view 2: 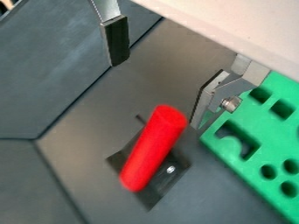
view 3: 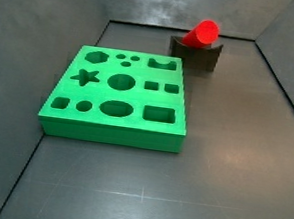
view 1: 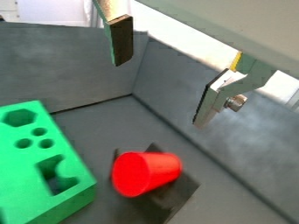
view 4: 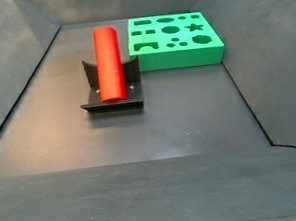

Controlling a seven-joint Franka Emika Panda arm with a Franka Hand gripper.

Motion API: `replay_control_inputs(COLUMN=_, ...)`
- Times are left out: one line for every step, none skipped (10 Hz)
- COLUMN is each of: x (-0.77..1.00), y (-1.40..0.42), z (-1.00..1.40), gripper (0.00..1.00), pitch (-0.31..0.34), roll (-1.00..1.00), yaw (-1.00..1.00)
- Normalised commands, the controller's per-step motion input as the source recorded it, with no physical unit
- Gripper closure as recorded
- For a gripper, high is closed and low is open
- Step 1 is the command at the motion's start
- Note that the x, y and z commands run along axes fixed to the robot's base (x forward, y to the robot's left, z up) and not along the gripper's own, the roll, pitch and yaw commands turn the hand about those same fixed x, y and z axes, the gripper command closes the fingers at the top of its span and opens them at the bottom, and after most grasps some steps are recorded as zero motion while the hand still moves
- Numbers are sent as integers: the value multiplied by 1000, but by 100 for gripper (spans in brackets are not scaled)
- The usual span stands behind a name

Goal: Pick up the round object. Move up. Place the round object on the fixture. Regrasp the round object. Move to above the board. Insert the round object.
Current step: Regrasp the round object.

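spread gripper (view 2: 163, 74) hangs above round object (view 2: 153, 147) lying on fixture (view 4: 111, 95)

In both wrist views the end effector (view 1: 173, 74) (view 2: 163, 77) hangs in the air with its jaws spread wide and nothing between them. One finger (view 1: 121, 39) shows its dark pad face-on below a silver plate. The opposite finger (view 1: 219, 94) shows as a bent silver plate with a bolt. Neither side view shows the arm or the end effector.
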Motion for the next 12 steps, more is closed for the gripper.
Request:
replay_control_inputs(x=62, y=-31, z=-1, gripper=0, pitch=51, roll=1000, yaw=42)
replay_control_inputs(x=82, y=-37, z=-2, gripper=0, pitch=75, roll=1000, yaw=52)
replay_control_inputs(x=88, y=-37, z=-4, gripper=0, pitch=92, roll=1000, yaw=59)
replay_control_inputs(x=97, y=-43, z=-9, gripper=0, pitch=136, roll=1000, yaw=87)
replay_control_inputs(x=97, y=-43, z=-7, gripper=0, pitch=155, roll=1000, yaw=105)
replay_control_inputs(x=98, y=-46, z=-10, gripper=0, pitch=175, roll=875, yaw=140)
replay_control_inputs(x=101, y=-48, z=-9, gripper=0, pitch=164, roll=680, yaw=158)
replay_control_inputs(x=100, y=-49, z=-10, gripper=0, pitch=141, roll=430, yaw=182)
replay_control_inputs(x=97, y=-41, z=-5, gripper=0, pitch=124, roll=334, yaw=191)
replay_control_inputs(x=83, y=-39, z=-4, gripper=0, pitch=68, roll=201, yaw=205)
replay_control_inputs(x=82, y=-43, z=-8, gripper=0, pitch=44, roll=176, yaw=206)
replay_control_inputs(x=32, y=49, z=-1000, gripper=0, pitch=-18, roll=167, yaw=128)
